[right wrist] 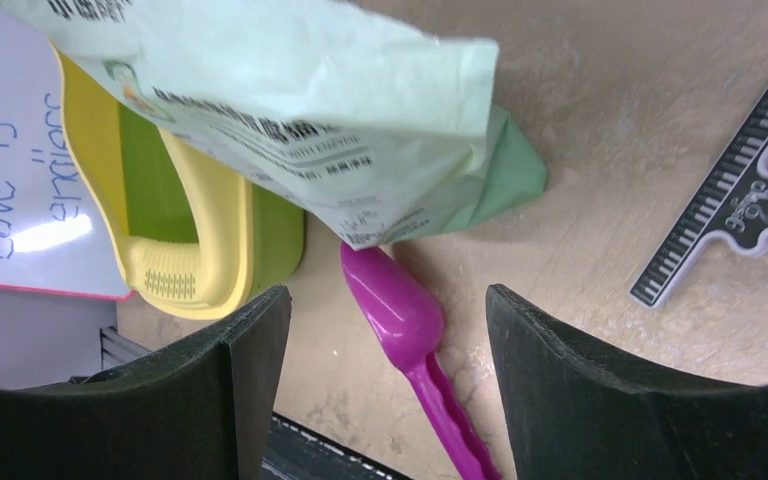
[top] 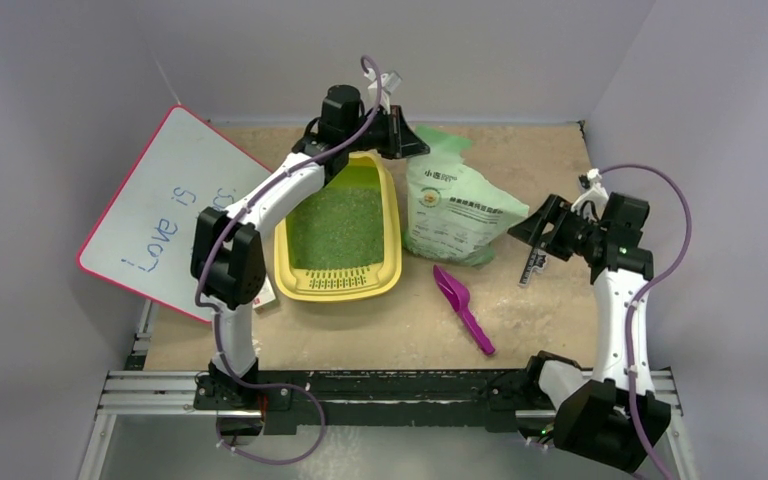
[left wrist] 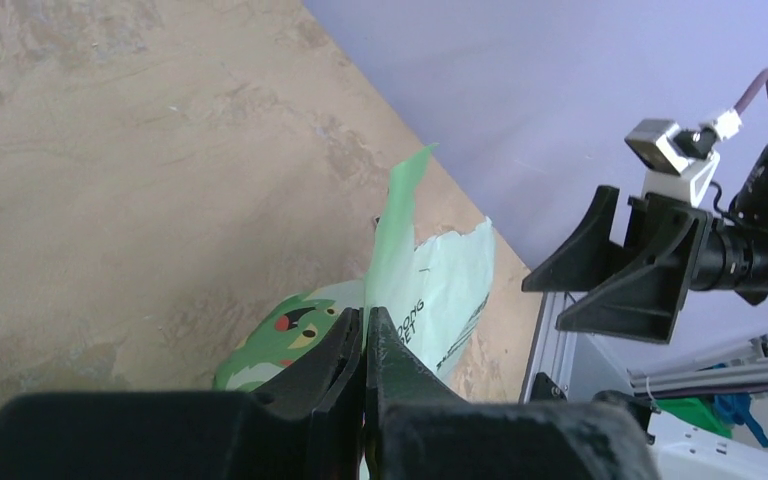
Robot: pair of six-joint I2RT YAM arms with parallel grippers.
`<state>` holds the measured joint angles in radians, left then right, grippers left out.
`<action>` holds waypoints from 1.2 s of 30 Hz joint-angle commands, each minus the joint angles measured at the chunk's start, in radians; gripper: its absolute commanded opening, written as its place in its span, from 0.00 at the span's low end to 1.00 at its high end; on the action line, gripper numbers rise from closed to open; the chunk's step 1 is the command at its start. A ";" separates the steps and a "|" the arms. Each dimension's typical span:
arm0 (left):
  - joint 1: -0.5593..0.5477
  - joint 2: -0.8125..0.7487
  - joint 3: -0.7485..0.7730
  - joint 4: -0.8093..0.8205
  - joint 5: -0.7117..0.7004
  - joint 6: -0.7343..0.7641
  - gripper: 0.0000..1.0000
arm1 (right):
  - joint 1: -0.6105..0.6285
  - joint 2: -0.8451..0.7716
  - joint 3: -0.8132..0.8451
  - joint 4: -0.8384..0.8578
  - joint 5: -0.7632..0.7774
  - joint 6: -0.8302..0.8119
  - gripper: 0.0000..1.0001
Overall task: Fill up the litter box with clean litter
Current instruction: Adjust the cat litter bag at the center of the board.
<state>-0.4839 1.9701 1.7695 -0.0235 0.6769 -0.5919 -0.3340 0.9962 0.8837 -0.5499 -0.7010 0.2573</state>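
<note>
Only L cam shows left hand pinching bag flap, right hand wide, overhead: litter in box

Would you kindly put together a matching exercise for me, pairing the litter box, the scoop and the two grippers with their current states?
Things:
1. litter box
2. scoop
3. left gripper
4. right gripper

States:
A. open, holding nothing
B. shut on the torn top of the bag
C. purple, lying on the table
D. holding green litter

Pairs: 1-D; 2-C; 3-B; 4-A.
</note>
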 commanded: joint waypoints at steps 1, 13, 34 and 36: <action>0.013 -0.134 -0.006 0.230 0.070 0.009 0.00 | 0.001 0.027 0.101 0.013 0.011 -0.013 0.74; 0.031 -0.229 -0.151 0.251 0.019 0.154 0.00 | 0.002 0.061 0.142 -0.089 -0.016 -0.055 0.75; 0.031 -0.217 -0.115 0.069 -0.017 0.213 0.62 | 0.350 0.020 -0.027 -0.122 0.219 0.005 0.75; 0.031 -0.216 -0.116 0.060 -0.027 0.217 0.63 | 0.407 -0.021 -0.059 -0.067 0.257 -0.008 0.75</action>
<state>-0.4591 1.8046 1.6062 0.0299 0.6754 -0.4126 -0.0219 1.0218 0.8570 -0.6739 -0.6022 0.2405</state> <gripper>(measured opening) 0.624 0.748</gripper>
